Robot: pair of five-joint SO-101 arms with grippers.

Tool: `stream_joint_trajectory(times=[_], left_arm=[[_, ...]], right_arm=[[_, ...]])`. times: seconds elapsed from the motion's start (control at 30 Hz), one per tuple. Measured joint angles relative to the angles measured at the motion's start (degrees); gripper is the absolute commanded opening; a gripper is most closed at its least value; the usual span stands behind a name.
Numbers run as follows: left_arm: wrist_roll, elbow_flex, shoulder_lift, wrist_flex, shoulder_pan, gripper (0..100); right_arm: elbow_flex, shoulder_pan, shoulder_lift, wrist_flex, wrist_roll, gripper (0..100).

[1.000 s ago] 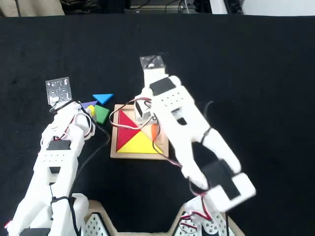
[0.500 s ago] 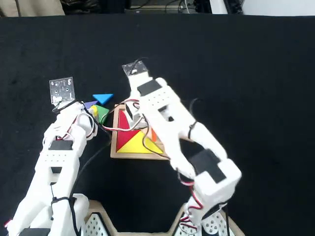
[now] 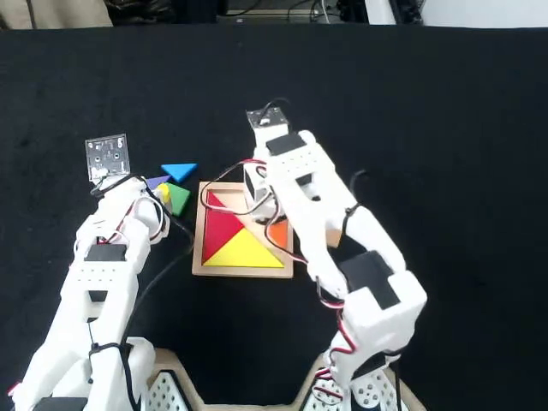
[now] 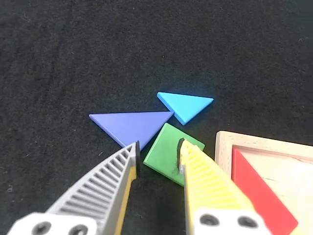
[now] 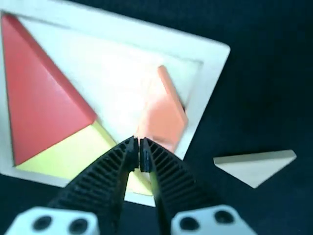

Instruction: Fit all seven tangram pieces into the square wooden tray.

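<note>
At the table's centre, the square wooden tray [image 3: 240, 271] holds a red triangle [image 3: 221, 224], a yellow triangle [image 3: 244, 251] and an orange parallelogram [image 5: 164, 117], the last against one side wall and seemingly not quite flat. The right gripper [image 5: 139, 147] hangs over the tray, pincer closed on nothing. The left gripper [image 4: 157, 147] stands spread over the green square [image 4: 168, 139], which lies just beside the tray, apparently touching a violet triangle [image 4: 132, 125] and near a cyan triangle [image 4: 188, 104]. A pale triangle [image 5: 254, 166] lies at the tray's other side. Likely hazards: a closing finger may catch the violet triangle and twist the square; the right arm may obstruct delivery.
</note>
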Motion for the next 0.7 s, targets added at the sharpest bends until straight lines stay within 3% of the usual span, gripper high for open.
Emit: stream_joint_trajectory(times=[0.3,0.5,0.7], left_arm=[[0.00,0.00,0.00,0.00,0.00,15],[0.00,0.00,0.00,0.00,0.00,15],[0.00,0.00,0.00,0.00,0.00,15]], right_arm=[[1.76,0.00,-9.93,-3.34,1.67,1.1],[5.27,0.44,-6.77,-15.21,10.99,1.1],[5.98,0.44,-1.14,-17.32,14.15,1.1]])
